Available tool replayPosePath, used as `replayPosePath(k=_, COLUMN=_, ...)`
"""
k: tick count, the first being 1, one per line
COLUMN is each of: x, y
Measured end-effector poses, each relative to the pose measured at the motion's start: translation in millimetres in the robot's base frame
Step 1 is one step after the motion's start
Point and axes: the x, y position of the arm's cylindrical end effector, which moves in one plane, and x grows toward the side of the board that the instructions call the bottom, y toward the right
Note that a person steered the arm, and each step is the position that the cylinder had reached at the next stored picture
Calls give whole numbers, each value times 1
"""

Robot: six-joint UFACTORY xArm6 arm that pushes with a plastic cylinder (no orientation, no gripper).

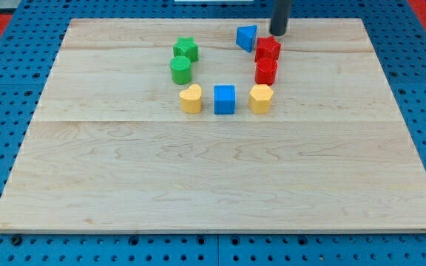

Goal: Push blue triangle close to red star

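On the pale wooden board (pixel 213 170), my tip (pixel 278 33), a plain jawless rod holding nothing, stands just above the red star (pixel 268 49), seemingly apart; the blue triangle (pixel 247 37) sits just off the star's left.

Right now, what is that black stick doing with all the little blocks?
It is my tip, near the view's top, just above the red star and to the right of the blue triangle. I am to push the triangle close to the star; they already sit almost touching. The other blocks lie below and to the left.
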Motion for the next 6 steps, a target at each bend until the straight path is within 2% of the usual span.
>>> replayPosePath(k=2, x=0, y=-52)
replayPosePath(k=3, x=-31, y=-52)
replayPosePath(k=4, x=-33, y=-72)
replayPosePath(k=6, x=-6, y=-76)
